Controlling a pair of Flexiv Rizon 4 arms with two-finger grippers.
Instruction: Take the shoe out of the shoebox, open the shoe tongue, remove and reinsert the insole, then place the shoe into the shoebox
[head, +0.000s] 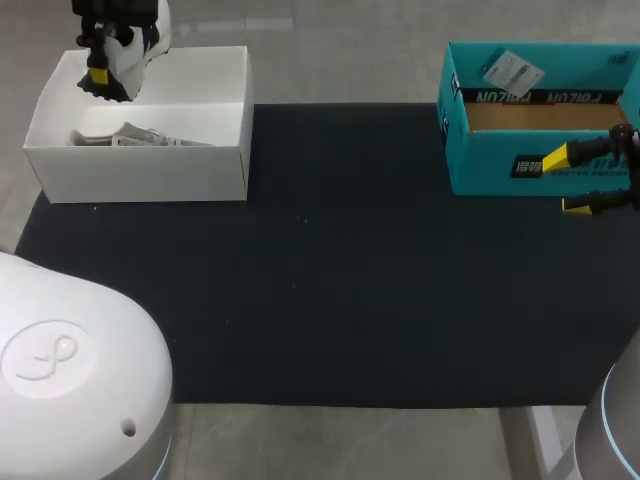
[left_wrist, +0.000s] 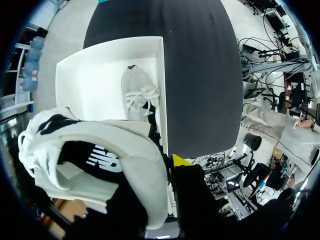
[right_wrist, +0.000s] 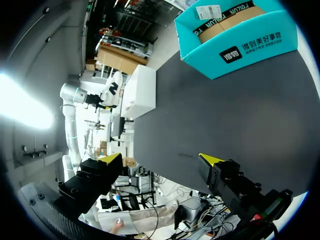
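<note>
A white-and-grey shoe (head: 132, 48) with black patches hangs above the far left corner of the white shoebox (head: 228, 165), and my left gripper (head: 100, 78) is shut on it. In the left wrist view that shoe (left_wrist: 100, 160) fills the space by my fingers; one yellow fingertip (left_wrist: 180, 160) shows beside it and the other is hidden. A second grey shoe (left_wrist: 140, 95) lies inside the white shoebox (left_wrist: 100, 50), also seen in the head view (head: 150, 137). My right gripper (head: 565, 182) stands open and empty in front of the teal box (head: 500, 165).
The teal box (right_wrist: 235, 45) at the far right holds a cardboard lining and a paper tag. A black mat (head: 330, 280) covers the table between the two boxes. In the right wrist view, the white shoebox (right_wrist: 142, 90) stands far ahead of my open right gripper (right_wrist: 161, 159).
</note>
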